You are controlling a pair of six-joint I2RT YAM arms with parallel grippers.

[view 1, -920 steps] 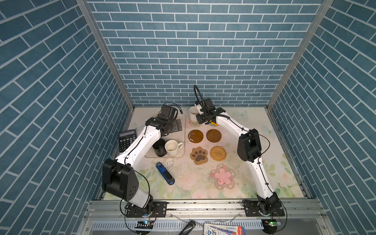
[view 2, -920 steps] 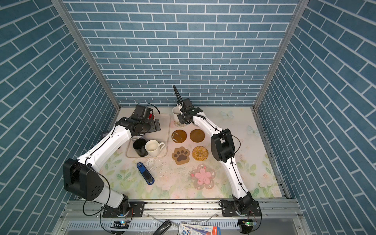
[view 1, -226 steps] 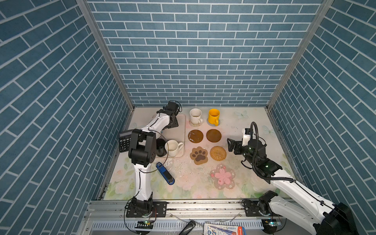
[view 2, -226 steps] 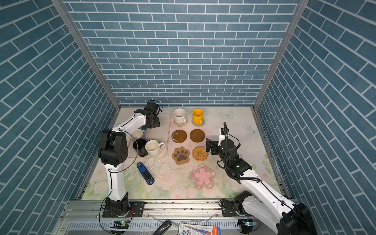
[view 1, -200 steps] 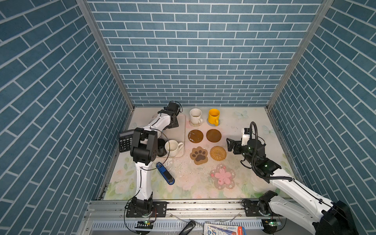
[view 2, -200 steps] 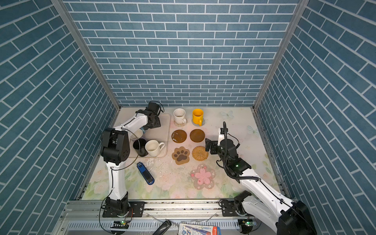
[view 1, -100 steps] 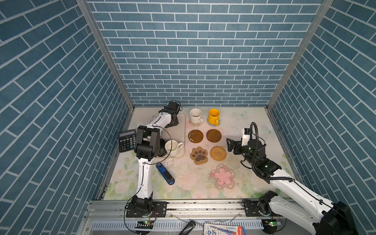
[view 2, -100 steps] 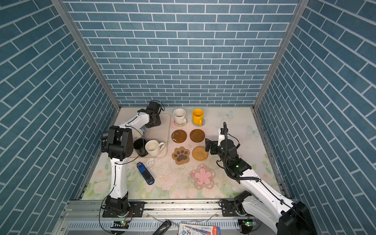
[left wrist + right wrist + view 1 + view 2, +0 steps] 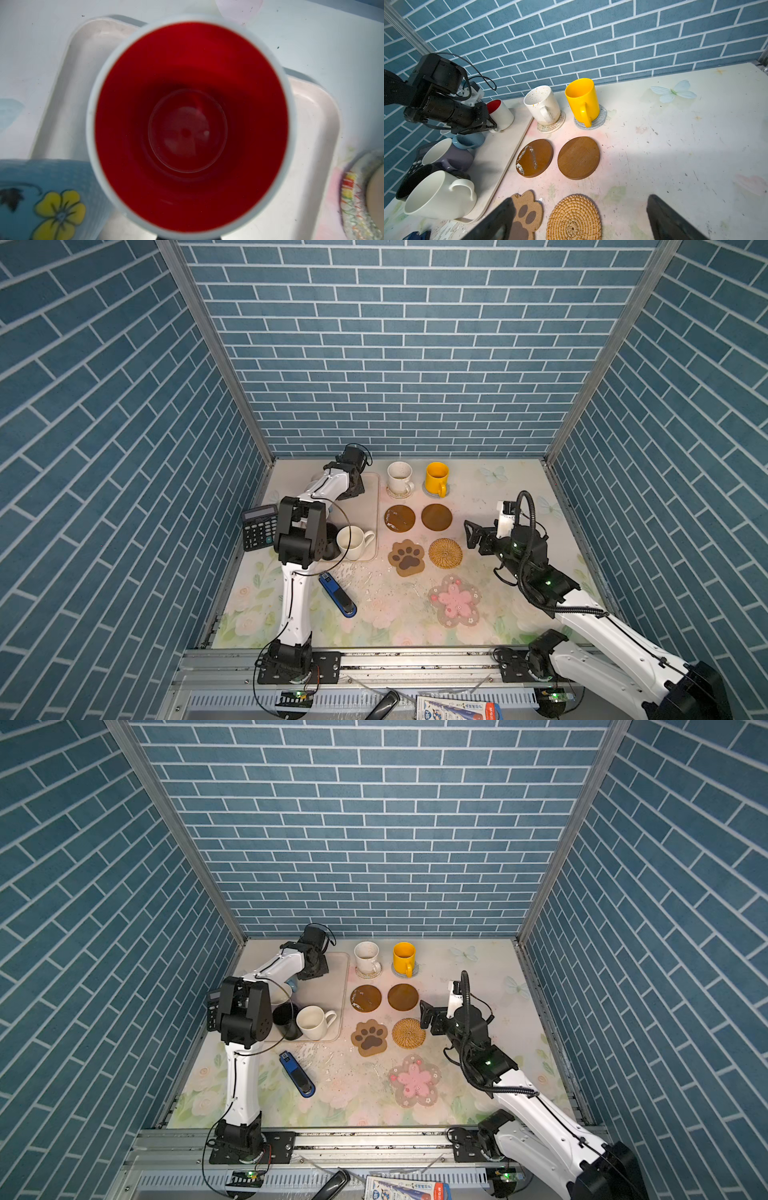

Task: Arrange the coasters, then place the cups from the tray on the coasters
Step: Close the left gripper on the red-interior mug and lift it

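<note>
On the tray (image 9: 371, 506) my left gripper (image 9: 493, 126) is shut on the handle of the white cup with red inside (image 9: 191, 124), at the tray's back end. Light blue (image 9: 469, 141), lavender (image 9: 452, 155), black (image 9: 286, 1020) and cream (image 9: 351, 542) cups also stand on the tray. The speckled cup (image 9: 400, 477) sits on the white woven coaster (image 9: 395, 492), the yellow cup (image 9: 436, 477) on the light blue one (image 9: 428, 490). Two brown discs (image 9: 400, 518) (image 9: 436, 516), the paw (image 9: 407, 558), rattan (image 9: 445, 552) and pink flower (image 9: 455, 600) coasters lie bare. My right gripper (image 9: 473, 537) hovers open beside the rattan coaster.
A black calculator (image 9: 259, 526) lies left of the tray. A blue stapler-like tool (image 9: 337, 595) rests on the mat in front of the tray. Blue brick walls close in the back and both sides. The left arm's elbow (image 9: 301, 537) hangs over the tray's front end.
The left jaws have closed on the red-inside cup's handle while the arm's elbow swung right over the tray. The right arm, earlier at the back by the speckled cup, has moved to beside the rattan coaster.
</note>
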